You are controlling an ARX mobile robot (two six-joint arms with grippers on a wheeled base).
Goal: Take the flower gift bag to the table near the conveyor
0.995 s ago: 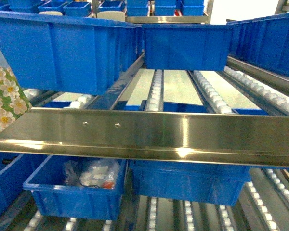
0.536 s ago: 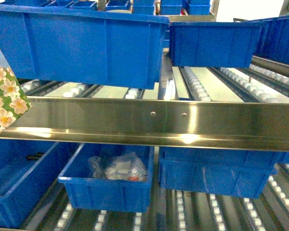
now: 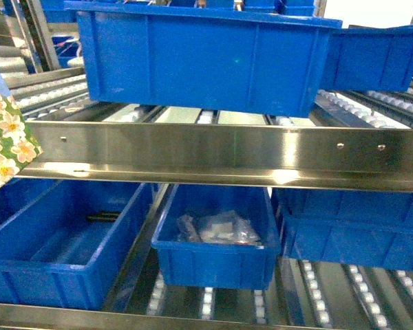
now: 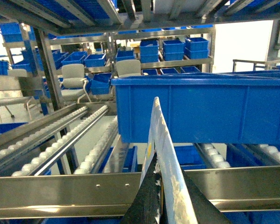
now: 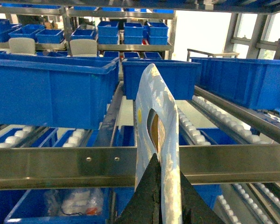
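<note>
The flower gift bag (image 3: 3,137), green with white blossoms, shows only as a corner at the left edge of the head view. In the left wrist view the bag's thin edge (image 4: 158,130) stands upright, and my left gripper (image 4: 167,163) is shut on it. In the right wrist view my right gripper (image 5: 168,163) is shut on nothing, with an oval gap between its fingers. The conveyor (image 3: 213,155), steel racking with white roller tracks, fills the view straight ahead. The table is out of view. Neither gripper shows in the head view.
Blue plastic bins sit on the roller tracks: a large one (image 3: 206,58) on the upper level, and on the lower level one holding plastic packets (image 3: 217,244) and one holding a black rod-like item. More shelves of bins and chairs (image 4: 74,77) stand behind.
The racking and bins have slid to the right across the head view, so my view has swung or moved left. The bag's corner stays at the left edge, still held.
</note>
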